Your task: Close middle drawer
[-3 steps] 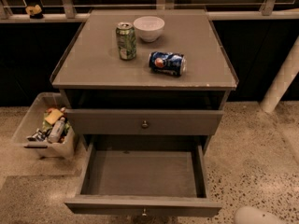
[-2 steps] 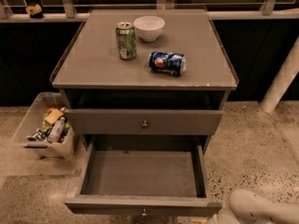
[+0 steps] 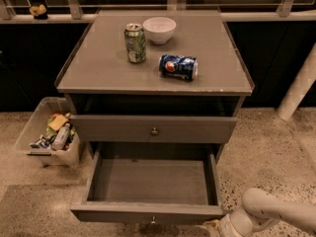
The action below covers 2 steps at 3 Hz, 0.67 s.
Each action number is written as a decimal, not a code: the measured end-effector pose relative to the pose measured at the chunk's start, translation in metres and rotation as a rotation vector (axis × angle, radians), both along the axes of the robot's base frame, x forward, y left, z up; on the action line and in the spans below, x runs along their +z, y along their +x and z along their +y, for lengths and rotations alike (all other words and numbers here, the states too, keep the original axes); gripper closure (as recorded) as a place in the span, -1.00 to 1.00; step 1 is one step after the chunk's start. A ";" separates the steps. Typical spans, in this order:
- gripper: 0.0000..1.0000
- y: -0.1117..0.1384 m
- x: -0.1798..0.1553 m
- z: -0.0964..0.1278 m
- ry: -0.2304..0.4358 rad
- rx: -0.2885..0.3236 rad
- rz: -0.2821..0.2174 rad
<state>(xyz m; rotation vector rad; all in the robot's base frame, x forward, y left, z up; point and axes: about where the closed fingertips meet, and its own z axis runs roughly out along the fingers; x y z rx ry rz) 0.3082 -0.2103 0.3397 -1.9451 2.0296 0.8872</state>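
Note:
The middle drawer [image 3: 150, 181] is pulled far out of the grey cabinet. Its wide shallow tray is empty, and its slim front panel [image 3: 148, 213] with a small round knob [image 3: 153, 220] sits at the bottom of the view. My white arm [image 3: 266, 212] comes in from the lower right. My gripper [image 3: 216, 227] is at the bottom edge, just by the right end of the drawer's front panel, partly cut off by the frame.
Above the open drawer is a taller drawer front with a knob [image 3: 154, 131]. On the cabinet top [image 3: 98, 73] stand a green can [image 3: 135, 43], a white bowl [image 3: 159, 29] and a blue can lying on its side [image 3: 178, 66]. A clear bin of snacks [image 3: 49, 132] stands on the floor at left. A white pole [image 3: 298, 90] is at right.
My arm has come further into view from the lower right, moving left toward the right end of the open drawer's front. The drawer has moved slightly in.

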 end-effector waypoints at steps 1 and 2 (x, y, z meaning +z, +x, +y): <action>-1.00 0.023 0.002 -0.010 -0.018 -0.190 -0.014; -1.00 0.024 0.003 -0.011 -0.019 -0.209 -0.015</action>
